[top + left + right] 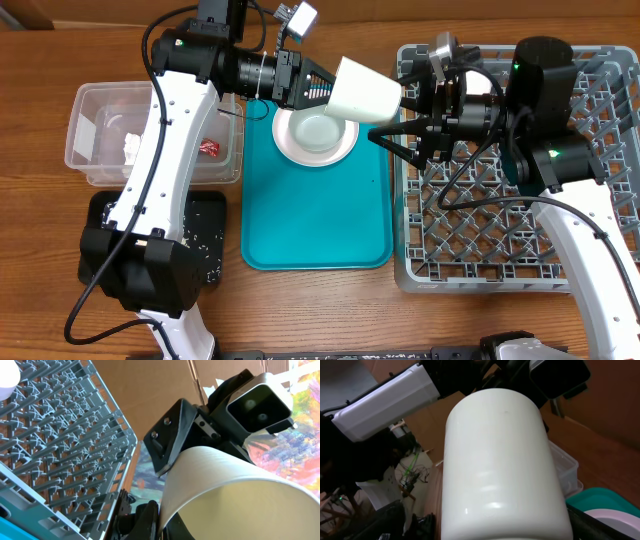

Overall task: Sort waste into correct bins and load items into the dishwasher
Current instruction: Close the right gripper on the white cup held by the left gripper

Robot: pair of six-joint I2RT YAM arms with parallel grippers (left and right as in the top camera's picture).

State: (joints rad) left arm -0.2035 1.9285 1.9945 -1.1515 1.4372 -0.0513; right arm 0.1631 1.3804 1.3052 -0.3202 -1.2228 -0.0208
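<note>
The cup [362,92] lies sideways, its rim pinched by the left gripper [323,88] and its base toward the right gripper [392,112], whose jaws stand wide either side.

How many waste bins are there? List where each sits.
2: a clear rectangular plastic tub at far left; a shallow black rectangular tray nearer the robot, partly hidden under the left arm.

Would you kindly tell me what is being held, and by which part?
The left tool holds the cup aloft by its rim wall; the right tool stands open around its other end, apparently not gripping.
</note>
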